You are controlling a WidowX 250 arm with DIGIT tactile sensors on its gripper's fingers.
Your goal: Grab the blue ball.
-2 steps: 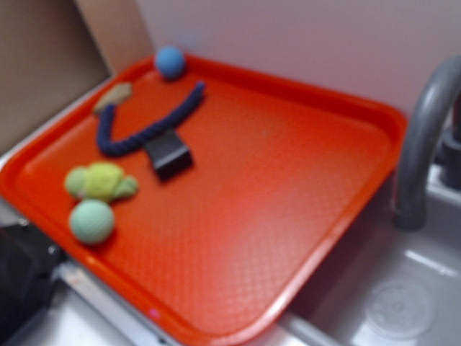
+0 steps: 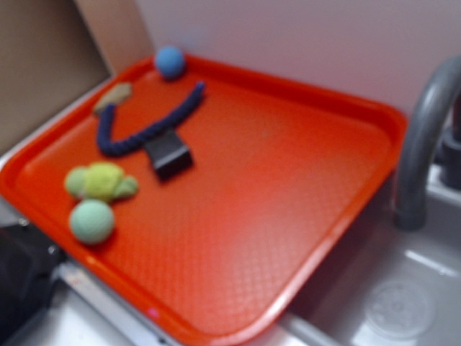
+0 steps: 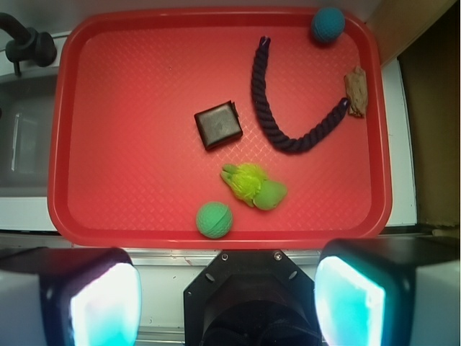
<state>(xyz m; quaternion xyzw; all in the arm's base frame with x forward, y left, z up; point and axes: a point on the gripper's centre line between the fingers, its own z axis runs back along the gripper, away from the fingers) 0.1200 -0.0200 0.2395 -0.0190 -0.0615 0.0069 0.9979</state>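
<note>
Gripper (image 3: 229,299) spread wide, empty, touching nothing, above near rim of red tray (image 3: 144,101) | blue ball (image 3: 328,24) in far tray corner, beyond navy rope (image 3: 288,108), well apart from gripper

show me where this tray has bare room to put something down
The red plastic tray is bare on its faucet side, beyond the dark square block. The opposite side is crowded: navy rope, blue ball, mint-green ball, yellow-green fuzzy toy.

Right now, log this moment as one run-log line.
phase: pre-reach | end effector: open, high above tray near edge | blue ball: untouched, far corner | nearest ball: mint-green ball
</note>
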